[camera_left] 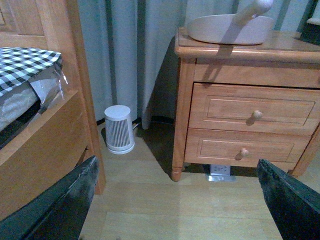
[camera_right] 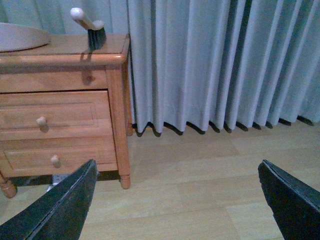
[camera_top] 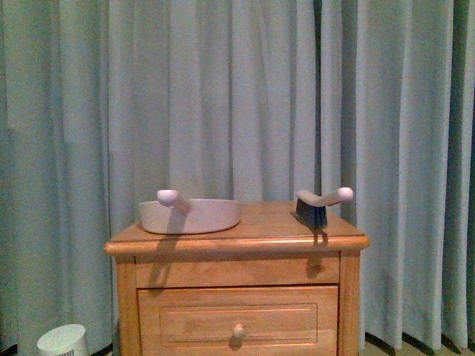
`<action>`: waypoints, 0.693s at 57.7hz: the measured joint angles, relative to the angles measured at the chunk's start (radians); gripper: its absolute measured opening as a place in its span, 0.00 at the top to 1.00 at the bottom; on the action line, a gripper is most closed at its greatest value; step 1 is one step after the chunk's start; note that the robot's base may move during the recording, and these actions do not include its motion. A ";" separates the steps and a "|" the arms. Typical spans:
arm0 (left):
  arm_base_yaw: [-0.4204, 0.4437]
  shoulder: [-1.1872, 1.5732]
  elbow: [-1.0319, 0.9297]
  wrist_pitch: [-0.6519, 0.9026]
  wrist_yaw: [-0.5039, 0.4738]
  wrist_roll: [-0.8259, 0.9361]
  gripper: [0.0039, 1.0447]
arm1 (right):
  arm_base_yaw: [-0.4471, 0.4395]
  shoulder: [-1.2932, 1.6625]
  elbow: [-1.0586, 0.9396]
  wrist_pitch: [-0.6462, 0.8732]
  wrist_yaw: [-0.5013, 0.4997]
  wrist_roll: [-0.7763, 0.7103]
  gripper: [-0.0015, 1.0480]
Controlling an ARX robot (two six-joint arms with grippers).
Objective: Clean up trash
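Note:
The trash is out of view in every frame. On a wooden nightstand (camera_top: 237,241) rest a pale dustpan (camera_top: 191,215) with its handle up and a dark-bristled hand brush (camera_top: 319,204). My left gripper (camera_left: 177,200) hangs open above bare wood floor, facing the nightstand (camera_left: 250,90) and its dustpan (camera_left: 230,27). My right gripper (camera_right: 175,200) is open too, over floor beside the nightstand (camera_right: 65,85), where the brush (camera_right: 92,30) stands near the edge. Neither arm appears in the front view.
A small white fan heater (camera_left: 119,129) stands on the floor between the nightstand and a wooden bed frame (camera_left: 55,125) with checked bedding (camera_left: 25,65). Grey curtains (camera_right: 215,60) hang to the floor behind. A white socket plate (camera_left: 220,170) lies under the nightstand.

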 joint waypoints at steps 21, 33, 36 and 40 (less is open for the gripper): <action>0.000 0.000 0.000 0.000 0.000 0.000 0.07 | 0.000 0.000 0.000 0.000 0.000 0.000 0.07; 0.000 0.000 0.000 0.000 0.000 0.000 0.07 | 0.000 0.000 0.000 0.000 0.000 0.000 0.07; 0.000 0.000 0.000 0.000 0.000 0.000 0.07 | 0.000 0.000 0.000 0.000 0.000 0.000 0.07; 0.000 0.000 0.000 0.000 0.000 0.000 0.07 | 0.000 0.000 0.000 0.000 0.000 0.000 0.07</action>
